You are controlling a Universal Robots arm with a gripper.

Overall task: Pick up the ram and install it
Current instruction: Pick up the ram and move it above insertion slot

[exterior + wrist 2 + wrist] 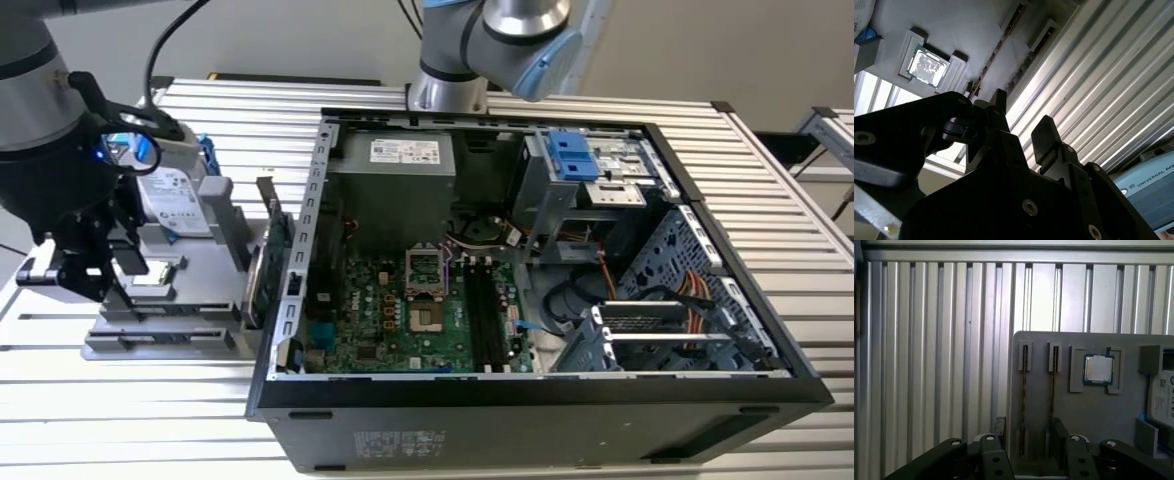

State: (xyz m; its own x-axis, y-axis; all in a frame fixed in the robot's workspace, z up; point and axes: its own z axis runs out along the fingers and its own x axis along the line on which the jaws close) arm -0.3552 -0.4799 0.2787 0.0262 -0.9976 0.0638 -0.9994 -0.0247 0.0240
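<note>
In both wrist views the ram shows edge-on as two thin dark sticks standing in narrow slots of a grey parts holder (1094,425): one ram stick (1024,385) and a second ram stick (1053,380) beside it, also seen as ram (1004,37). My black gripper (1028,429) (1021,117) hangs open over the holder's near end with nothing gripped. Its fingers (999,424) stand on either side of the line of the first stick. In the exterior view the gripper (83,272) is at the left, beside the open computer case (307,300).
The holder (200,335) also carries a processor chip (1098,369), a silver hard drive (174,200) and an upright expansion card (274,262). Inside the case lies the green motherboard (387,320) with long black memory slots (487,320). Ribbed aluminium table (747,200) all around.
</note>
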